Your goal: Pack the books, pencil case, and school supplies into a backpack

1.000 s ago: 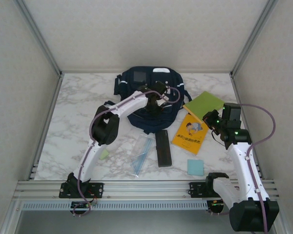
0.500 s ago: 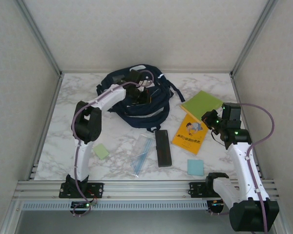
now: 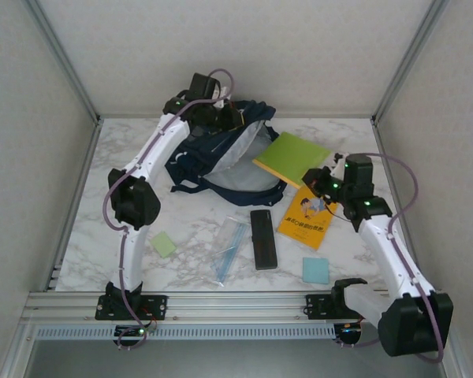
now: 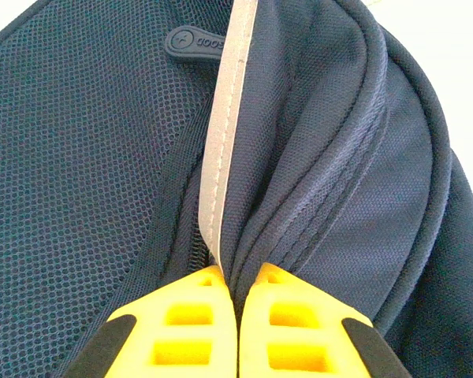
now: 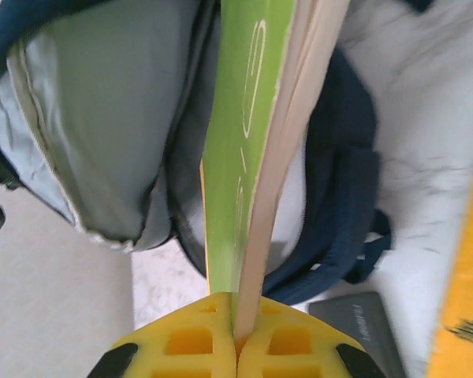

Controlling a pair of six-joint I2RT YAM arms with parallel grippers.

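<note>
Loading the first book looks to be the step in hand. At the far side of the counter (image 3: 355, 138), the left gripper (image 4: 238, 276) has its jaws clenched on the rim fabric of the backpack (image 3: 213, 153), holding the mouth open. The right gripper (image 5: 235, 307), jaws grasping the lime-green book (image 3: 292, 157) by its edge, holds it just beside the grey-lined opening. Next, the book probably needs sliding leftward inside. The orange-yellow book (image 3: 306, 216), pencil case (image 3: 262, 239) and ruler (image 3: 229, 250) lie unpacked.

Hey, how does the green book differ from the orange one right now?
The green book has a plain cover; the orange book carries an illustration and dark text. The green book is pinched in the right gripper beside the open backpack; the orange book lies flat on the table. Both are thin books.
</note>
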